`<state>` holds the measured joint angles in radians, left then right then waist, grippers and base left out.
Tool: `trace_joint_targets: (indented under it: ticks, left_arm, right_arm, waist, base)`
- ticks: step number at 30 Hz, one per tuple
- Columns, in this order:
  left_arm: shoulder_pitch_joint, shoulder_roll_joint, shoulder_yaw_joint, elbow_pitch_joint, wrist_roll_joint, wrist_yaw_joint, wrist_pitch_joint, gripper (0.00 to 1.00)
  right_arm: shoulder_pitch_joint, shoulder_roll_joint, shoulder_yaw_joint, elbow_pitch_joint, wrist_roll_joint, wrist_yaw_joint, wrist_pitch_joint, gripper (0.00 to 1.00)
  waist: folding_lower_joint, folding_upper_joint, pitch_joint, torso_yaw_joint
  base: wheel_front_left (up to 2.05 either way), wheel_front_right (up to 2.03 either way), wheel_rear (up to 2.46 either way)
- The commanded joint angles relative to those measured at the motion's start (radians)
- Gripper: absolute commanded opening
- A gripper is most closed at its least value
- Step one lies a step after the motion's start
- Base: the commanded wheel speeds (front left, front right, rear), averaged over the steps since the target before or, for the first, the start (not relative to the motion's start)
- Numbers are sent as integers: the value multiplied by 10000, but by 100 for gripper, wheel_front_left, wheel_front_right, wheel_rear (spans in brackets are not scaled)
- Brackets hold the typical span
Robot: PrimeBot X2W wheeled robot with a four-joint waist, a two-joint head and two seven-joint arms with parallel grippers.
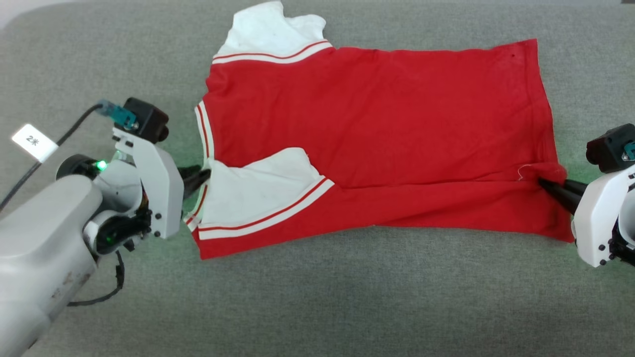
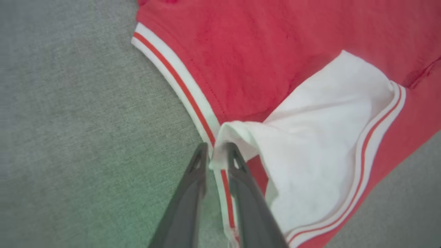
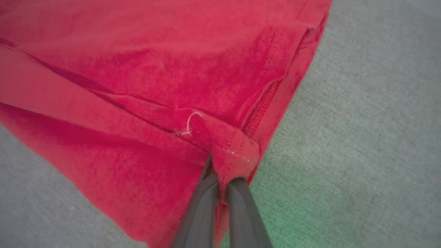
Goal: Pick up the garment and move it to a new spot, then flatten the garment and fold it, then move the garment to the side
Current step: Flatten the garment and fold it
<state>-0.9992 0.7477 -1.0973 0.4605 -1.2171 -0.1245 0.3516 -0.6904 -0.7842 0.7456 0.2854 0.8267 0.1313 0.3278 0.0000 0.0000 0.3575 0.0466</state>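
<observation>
Here's the garment [image 1: 372, 114], spread lengthwise across the grey-covered bench [image 1: 347, 297]. The collar end is at the left and the hem end at the right, plain red side up.

The left gripper [image 1: 201, 176] comes in low from the left. In the left wrist view its jaws [image 2: 215, 151] are slightly open and opening at the striped edge of the garment [image 2: 241, 51], with white-and-red trim between the two dark fingers. Right there the near white sleeve [image 1: 258, 191] lies doubled over onto the red body, its striped band running at a slant. The far sleeve [image 1: 270, 29] sticks out at the top, rumpled.

Over on the right, the right gripper [image 1: 543, 182] has its jaws clamped on the hem. The right wrist view shows that gripper [image 3: 220, 179] with a little bunched fold of the red garment [image 3: 137, 69] squeezed at the tips, and a loose white thread [image 3: 189, 120] curling just beyond. A long crease runs between the two grippers, with a strip of red below it along the near edge.

As for the surroundings, a black cable [image 1: 74, 124] trails off the left wrist carrying a white tag [image 1: 33, 142], and a green light [image 1: 101, 165] glows on that wrist, tinting the bench cover beside the left gripper.
</observation>
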Motion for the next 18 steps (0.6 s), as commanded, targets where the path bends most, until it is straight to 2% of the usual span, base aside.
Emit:
trace_joint_targets:
  ticks: [1,2,3,11,18]
  left_arm:
    - [-110,-57,31,102,-92,-40,41,100]
    - [-124,-53,49,130,-128,-27,59,100]
    - [-129,-62,53,153,-134,15,73,100]
    - [-59,100,92,-184,-221,439,261,100]
    - [413,326,265,-1026,-1094,1516,1138,100]
  right_arm:
    - [-162,-59,114,116,115,-11,182,74]
    - [-223,-78,135,143,183,-11,234,98]
    - [-251,-91,136,196,229,-11,248,100]
    - [-359,-48,-24,476,376,-11,242,100]
    - [-202,-61,-497,275,6,-11,-348,100]
  waist:
    - [0,0,-137,53]
    - [0,0,-181,67]
    - [0,0,-243,88]
    - [0,0,-674,199]
    - [0,0,-1008,194]
  base:
    - [0,0,0]
    - [0,0,0]
    - [0,0,0]
    - [0,0,0]
    - [0,0,0]
